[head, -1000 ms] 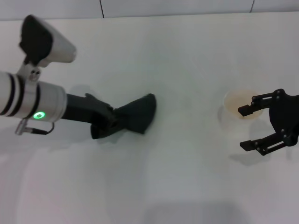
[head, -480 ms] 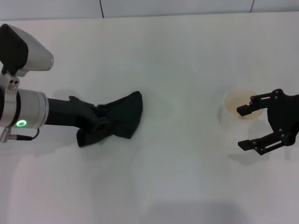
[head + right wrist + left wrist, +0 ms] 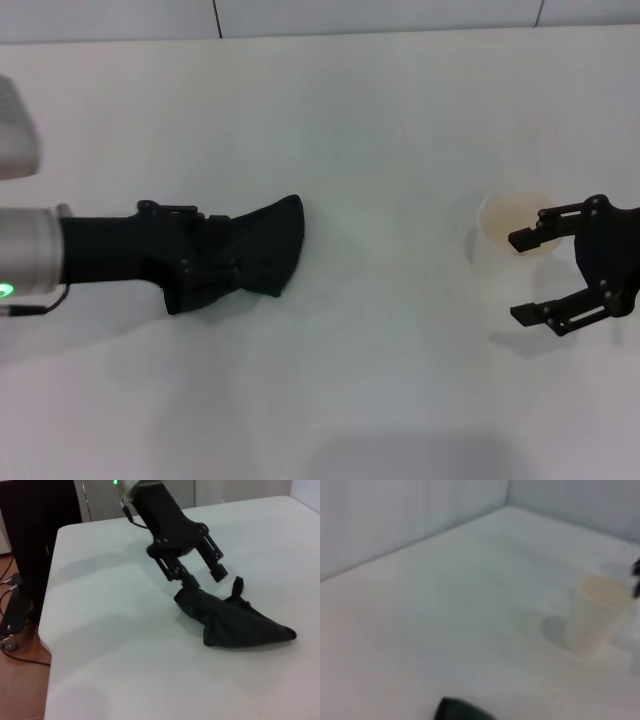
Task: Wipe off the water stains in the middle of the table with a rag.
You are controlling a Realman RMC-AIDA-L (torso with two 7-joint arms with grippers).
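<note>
Rag [image 3: 255, 252] lies on the white tabletop [image 3: 380, 390], left gripper [image 3: 197, 577] fingers about half open at it; right gripper [image 3: 548, 275] wide open beside a cup [image 3: 515, 225]. Wiping well probably needs regripping first.

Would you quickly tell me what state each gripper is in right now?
Left gripper: jaws open, one finger on the rag, not gripping it.
Right gripper: jaws open, empty, beside the cup.

No text, label, brand, number or sign can be read in any view: the tabletop [image 3: 400, 380], the rag [image 3: 255, 255], the cup [image 3: 515, 228] and the arms show no legible writing
</note>
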